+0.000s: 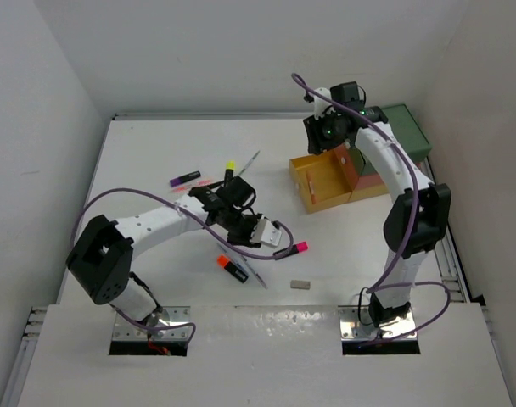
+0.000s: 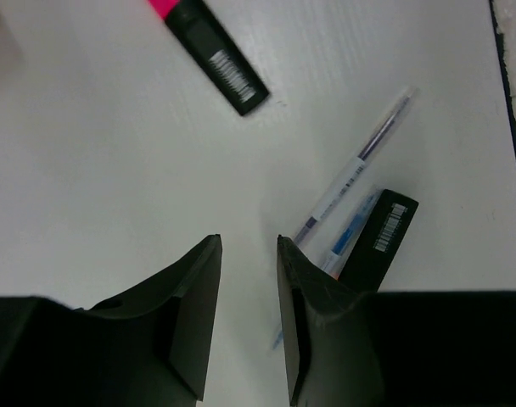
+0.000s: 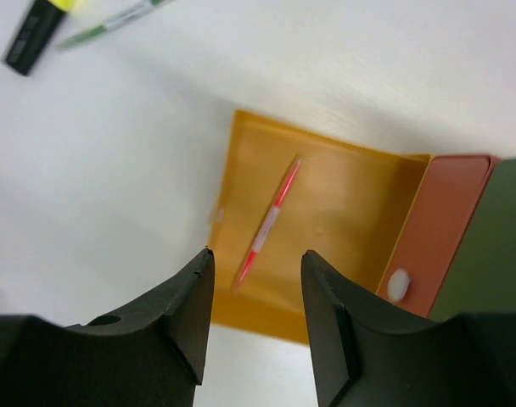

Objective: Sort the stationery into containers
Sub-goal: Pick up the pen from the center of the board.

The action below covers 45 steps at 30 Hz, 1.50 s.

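– Left end effector hangs over the white tabletop, jaws slightly apart with nothing between them. A thin clear plastic pen lies just beside one finger, next to a short black highlighter barrel.
– How would that pen handle?
– Light, stiff and slick, I'd judge. Being round, it may roll, so pinch it mid-barrel, across its length.
– And the right end effector?
– Jaws apart, empty, above the open yellow plastic drawer, where a slim red pen lies.
– Anything unclear?
– The wrist view hides the highlighter's cap behind the finger, and the coral-red drawer is cut off.
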Available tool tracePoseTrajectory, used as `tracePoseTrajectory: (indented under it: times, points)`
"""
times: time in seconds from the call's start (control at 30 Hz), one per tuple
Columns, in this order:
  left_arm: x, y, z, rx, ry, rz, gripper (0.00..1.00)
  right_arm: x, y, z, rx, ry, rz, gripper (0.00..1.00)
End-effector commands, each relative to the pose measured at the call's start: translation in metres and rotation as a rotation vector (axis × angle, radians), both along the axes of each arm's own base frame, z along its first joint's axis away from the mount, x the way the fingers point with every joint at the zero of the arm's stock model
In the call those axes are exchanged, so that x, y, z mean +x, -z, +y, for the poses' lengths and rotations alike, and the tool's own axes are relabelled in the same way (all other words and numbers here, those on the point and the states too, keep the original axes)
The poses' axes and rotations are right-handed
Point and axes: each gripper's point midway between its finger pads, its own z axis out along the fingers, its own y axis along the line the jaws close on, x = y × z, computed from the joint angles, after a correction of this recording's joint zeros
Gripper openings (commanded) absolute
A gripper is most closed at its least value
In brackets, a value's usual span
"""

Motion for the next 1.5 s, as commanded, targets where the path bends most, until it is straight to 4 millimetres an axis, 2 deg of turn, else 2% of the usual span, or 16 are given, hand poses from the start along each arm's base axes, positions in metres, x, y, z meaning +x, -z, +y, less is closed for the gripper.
tracePoseTrajectory:
  times: [0.0,0.13,0.37,0.53,0.8,0.93,1.17,1.33,1.43,1.47]
  points:
    - [-0.012,0.017,-0.006,0.035,0.151,-0.036,0.39,-0.024,-0.050,0.002,0.116,0.017,-0.010,0.45]
    - [-0.019,0.031,-0.009,0.076,0.221,-0.084,0.38,-0.041,-0.055,-0.009,0.142,0.039,0.007,0.45]
    - [-0.029,0.053,-0.009,0.129,0.291,-0.089,0.36,-0.048,-0.054,-0.025,0.160,0.066,0.038,0.45]
    - [-0.044,0.063,-0.012,0.141,0.336,-0.056,0.36,-0.045,-0.059,-0.026,0.163,0.069,0.051,0.45]
    - [-0.054,0.077,-0.015,0.150,0.341,-0.027,0.35,-0.043,-0.058,-0.028,0.176,0.070,0.061,0.45]
    - [-0.052,0.090,-0.015,0.171,0.338,-0.023,0.35,-0.043,-0.061,-0.026,0.198,0.087,0.067,0.45]
    - [-0.052,0.103,-0.013,0.196,0.365,-0.018,0.31,-0.051,-0.071,-0.023,0.216,0.062,0.058,0.46]
    - [-0.055,0.108,-0.013,0.212,0.367,0.002,0.25,-0.053,-0.082,-0.021,0.232,0.048,0.036,0.46]
    - [-0.048,0.095,-0.019,0.176,0.312,-0.013,0.09,-0.057,-0.089,-0.018,0.258,0.033,0.022,0.46]
    - [-0.041,0.081,-0.024,0.140,0.281,-0.040,0.06,-0.059,-0.095,-0.014,0.289,0.009,0.013,0.46]
